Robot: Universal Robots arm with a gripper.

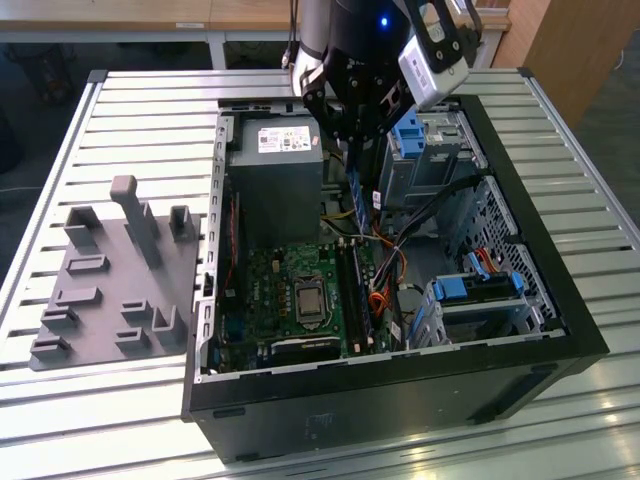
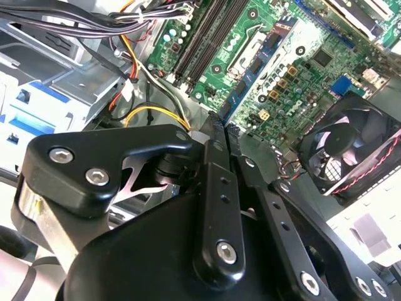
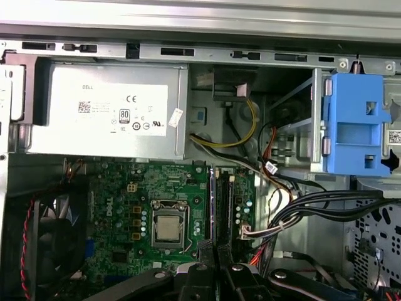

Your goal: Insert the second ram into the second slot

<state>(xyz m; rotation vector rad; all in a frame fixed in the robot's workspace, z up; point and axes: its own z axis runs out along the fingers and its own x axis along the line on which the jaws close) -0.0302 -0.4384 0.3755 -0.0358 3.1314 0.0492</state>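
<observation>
The second ram [image 1: 353, 190] is held in the air by the gripper [image 1: 352, 148], whose fingers are closed on the stick's upper edge. It hangs edge-down, which leaves the lower contact edge free to meet a socket. In the second wrist view the stick [image 2: 247, 78] juts out past the gripper [image 2: 216, 128], dark blue with small black chips along its face. It sits clear of the board and is not yet in any slot.

Below the gripper lie the memory slots [image 3: 213, 200], long dark channels on the motherboard [image 3: 119, 207]. The stick's length appears to run in line with them, which is probably why it is held this way. Whether a neighbouring slot is already filled cannot be told.

The computer case [image 1: 400, 400] lies on its side with the panel off, so the board faces up toward the gripper. The power supply [image 3: 106, 113] is to one side of the gripper, and a blue drive-bay clip [image 3: 357, 122] with a bundle of black cables [image 3: 326, 204] is to the other. Well apart from the gripper, outside the case, a grey fixture tray [image 1: 110, 280] rests on the slatted table [image 1: 560, 130].
</observation>
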